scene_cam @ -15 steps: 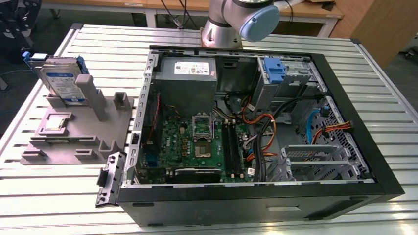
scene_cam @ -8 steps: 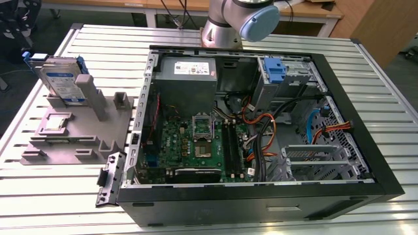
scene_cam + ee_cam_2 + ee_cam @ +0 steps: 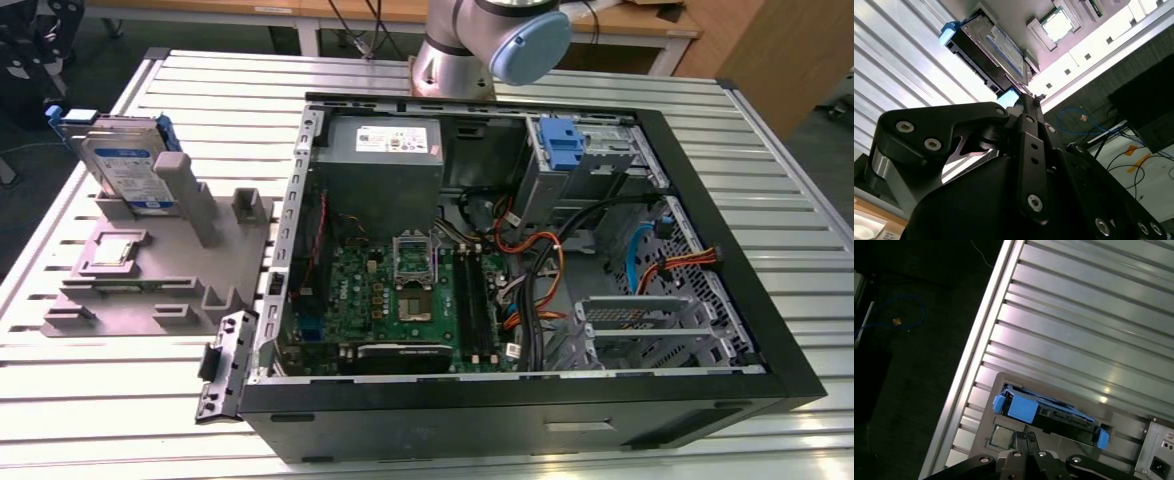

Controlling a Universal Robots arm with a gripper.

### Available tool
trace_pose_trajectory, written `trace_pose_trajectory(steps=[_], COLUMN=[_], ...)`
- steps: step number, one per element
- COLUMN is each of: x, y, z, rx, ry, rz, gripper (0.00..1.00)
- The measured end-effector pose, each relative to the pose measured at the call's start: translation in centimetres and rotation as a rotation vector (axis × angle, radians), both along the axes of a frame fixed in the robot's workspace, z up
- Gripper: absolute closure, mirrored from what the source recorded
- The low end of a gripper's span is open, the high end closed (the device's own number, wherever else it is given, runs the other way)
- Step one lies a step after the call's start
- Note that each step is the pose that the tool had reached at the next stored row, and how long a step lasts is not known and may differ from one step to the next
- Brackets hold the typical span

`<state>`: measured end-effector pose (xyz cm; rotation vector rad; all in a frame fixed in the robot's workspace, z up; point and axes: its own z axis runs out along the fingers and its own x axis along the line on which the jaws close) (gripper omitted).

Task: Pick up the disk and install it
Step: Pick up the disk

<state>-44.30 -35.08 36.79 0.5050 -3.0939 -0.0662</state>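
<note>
Both wrist views: gripper point(image 3: 1027, 435) pressed together near disk point(image 3: 1054, 413); exterior view: disk upright on stand point(image 3: 160, 285).

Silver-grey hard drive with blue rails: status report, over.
Tool shut, empty, apart from the silver-grey hard drive with blue rails. Drive upright in grey plastic stand, beside open black computer case. Nothing seen between tool and drive.

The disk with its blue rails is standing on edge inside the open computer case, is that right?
No. The disk with its blue rails is standing on edge in the grey holder, outside the open computer case, at the exterior view's left of it. The exterior view shows this.
</note>
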Motion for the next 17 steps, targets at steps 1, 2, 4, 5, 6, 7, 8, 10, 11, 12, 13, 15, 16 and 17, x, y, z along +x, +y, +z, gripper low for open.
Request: trace_pose_trajectory(steps=[1,2,4,5,6,7,8,10,11,12,13,15,16,17], x=[0.00,0.00,0.00,0.00,0.00,0.00,0.00,0.00,0.00,0.00,0.00,0.00,0.00,0.00], y=[0.00,0.00,0.00,0.00,0.00,0.00,0.00,0.00,0.00,0.00,0.00,0.00,0.00,0.00], z=[0.00,0.00,0.00,0.00,0.00,0.00,0.00,0.00,0.00,0.00,0.00,0.00,0.00,0.00], rx=[0.0000,0.0000,0.0000,0.0000,0.0000,0.0000,0.0000,0.0000,0.0000,0.0000,0.0000,0.0000,0.0000,0.0000], ry=[0.0000,-0.0001,0.0000,0.0000,0.0000,0.0000,0.0000,-0.0001,0.0000,0.0000,0.0000,0.0000,0.0000,0.0000], rz=[0.003,0.006,0.013,0.017,0.020,0.024,0.028,0.037,0.041,0.045,0.048,0.056,0.060,0.063], gripper=[0.90,0.90,0.90,0.90,0.90,0.90,0.90,0.90,0.90,0.90,0.90,0.90,0.90,0.90])
